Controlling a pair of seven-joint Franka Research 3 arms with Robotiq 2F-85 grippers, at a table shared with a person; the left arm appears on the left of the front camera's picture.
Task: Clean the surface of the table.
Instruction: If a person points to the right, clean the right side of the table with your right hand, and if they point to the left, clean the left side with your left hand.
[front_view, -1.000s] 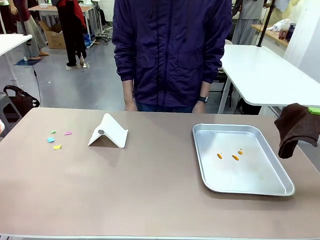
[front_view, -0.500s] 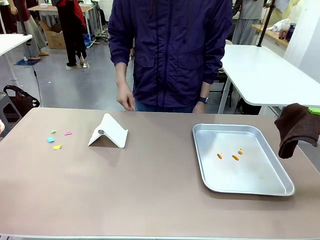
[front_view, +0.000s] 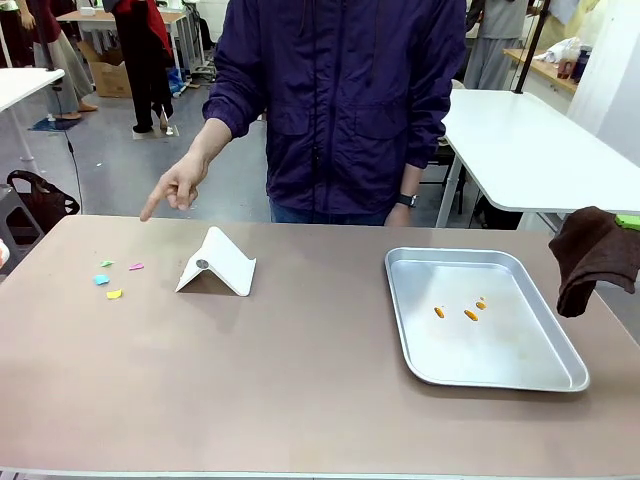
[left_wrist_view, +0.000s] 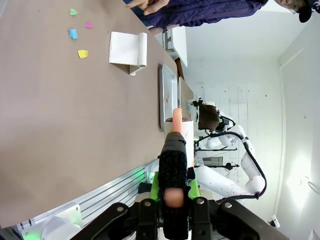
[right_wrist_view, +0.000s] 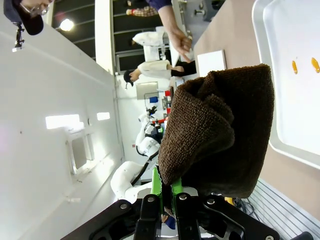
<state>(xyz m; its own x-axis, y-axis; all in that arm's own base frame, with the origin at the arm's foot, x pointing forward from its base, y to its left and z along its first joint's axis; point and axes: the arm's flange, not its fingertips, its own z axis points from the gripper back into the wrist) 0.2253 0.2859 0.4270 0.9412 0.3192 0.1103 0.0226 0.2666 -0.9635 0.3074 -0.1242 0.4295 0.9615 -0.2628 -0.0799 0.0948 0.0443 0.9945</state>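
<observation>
The brownish table carries several small coloured paper scraps at its left. A brown cloth hangs above the table's right edge, and in the right wrist view my right gripper is shut on that cloth. In the left wrist view my left gripper is shut on a black-handled tool with a peach tip, held off the near edge of the table. The person's hand points down toward the scraps from the far side.
A white folded card stand sits right of the scraps. A silver tray lies at the right with three orange bits in it. The person stands at the far edge, behind the table's middle.
The person's hand has lifted from the side and swung out to the left, finger pointing at the scraps. Neither arm has moved.
</observation>
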